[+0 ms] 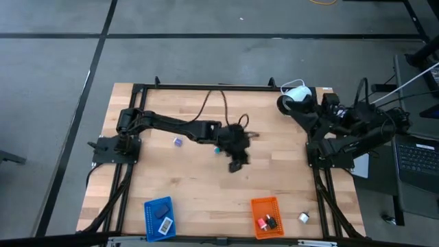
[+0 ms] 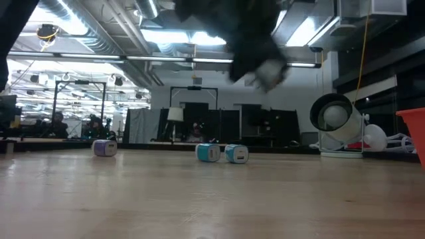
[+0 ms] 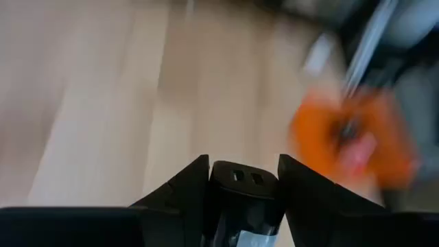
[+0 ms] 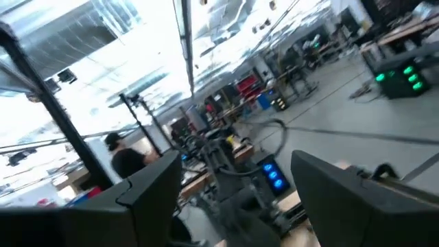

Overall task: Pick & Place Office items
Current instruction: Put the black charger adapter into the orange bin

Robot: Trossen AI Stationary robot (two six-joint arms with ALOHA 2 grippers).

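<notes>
Over the middle of the table (image 1: pixel 206 189) we've got the left gripper (image 1: pixel 236 162) up in the air, fingers (image 3: pixel 185 189) part closed on a small dark piece (image 3: pixel 241 180): the carry, we'd say. Right arm waits folded at the right edge, its gripper (image 4: pixel 236 192) empty and wide open. Next we need to swing over the orange tray (image 1: pixel 257 206), where red and black pieces (image 1: pixel 267 221) lie, and let go. Teal pieces (image 2: pixel 219 153) and a purple one (image 1: pixel 178 142) await.
</notes>
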